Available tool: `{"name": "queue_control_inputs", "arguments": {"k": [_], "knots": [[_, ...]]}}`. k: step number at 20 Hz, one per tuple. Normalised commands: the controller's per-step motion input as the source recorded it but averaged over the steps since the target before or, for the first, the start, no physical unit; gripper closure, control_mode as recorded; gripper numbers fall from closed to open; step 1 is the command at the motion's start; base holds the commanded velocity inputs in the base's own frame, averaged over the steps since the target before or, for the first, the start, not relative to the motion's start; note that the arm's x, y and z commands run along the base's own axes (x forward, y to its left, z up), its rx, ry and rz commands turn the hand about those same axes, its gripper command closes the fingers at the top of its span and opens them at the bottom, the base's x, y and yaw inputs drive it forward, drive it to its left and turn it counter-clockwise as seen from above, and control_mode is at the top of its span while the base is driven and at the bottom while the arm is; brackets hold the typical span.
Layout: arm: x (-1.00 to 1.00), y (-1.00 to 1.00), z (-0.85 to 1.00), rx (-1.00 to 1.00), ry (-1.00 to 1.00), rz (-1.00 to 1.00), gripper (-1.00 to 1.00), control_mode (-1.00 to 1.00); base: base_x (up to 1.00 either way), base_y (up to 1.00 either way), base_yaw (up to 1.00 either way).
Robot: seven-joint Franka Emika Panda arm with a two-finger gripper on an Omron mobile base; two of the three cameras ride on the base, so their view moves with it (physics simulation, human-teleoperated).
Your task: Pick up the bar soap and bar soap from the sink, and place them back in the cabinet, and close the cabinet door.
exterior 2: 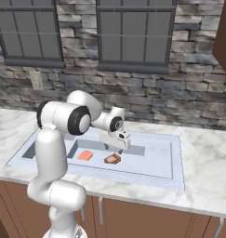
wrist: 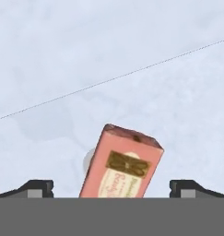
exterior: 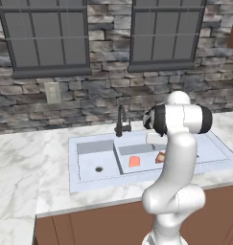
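Between the wide-apart fingertips of the gripper (wrist: pixel 111 189), which grasps nothing, lies the tan-brown bar soap (wrist: pixel 122 166), pinkish with a darker end and a brown label, flat on the floor of the sink (exterior 2: pixel 176 160). Two soaps are in the right basin: this one and the bright orange bar soap (exterior 2: pixel 85 155) near it, toward the divider. One black faucet (exterior: pixel 122 121) stands at the sink's back rim. The robot's own arm hides part of the basin in the left base view.

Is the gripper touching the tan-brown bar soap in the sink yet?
Apart. In the hand view the open gripper has bare basin floor between each fingertip and the tan-brown bar soap. The right base view shows it above the soap.
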Motion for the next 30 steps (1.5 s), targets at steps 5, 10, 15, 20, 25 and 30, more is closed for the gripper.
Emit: {"name": "queue_control_inputs", "arguments": {"k": [5,10,15,20,25,30], "knots": [[0.0,-0.01,-0.04,0.0,0.0,0.0,-1.0,-1.0,0.0,0.0,0.0],[-0.01,-0.01,-0.01,0.0,0.0,0.0,-1.0,-1.0,0.0,0.0,0.0],[-0.04,0.0,-0.04,0.0,0.0,-0.01,-1.0,-1.0,0.0,0.0,0.0],[-0.04,0.0,-0.06,0.0,0.01,-0.03,-1.0,-1.0,0.0,0.0,0.0],[-0.02,0.0,-0.05,0.0,0.02,-0.04,-1.0,-1.0,0.0,0.0,0.0],[0.0,0.0,-0.06,0.0,0.02,-0.04,-1.0,-1.0,0.0,0.0,0.0]]}}
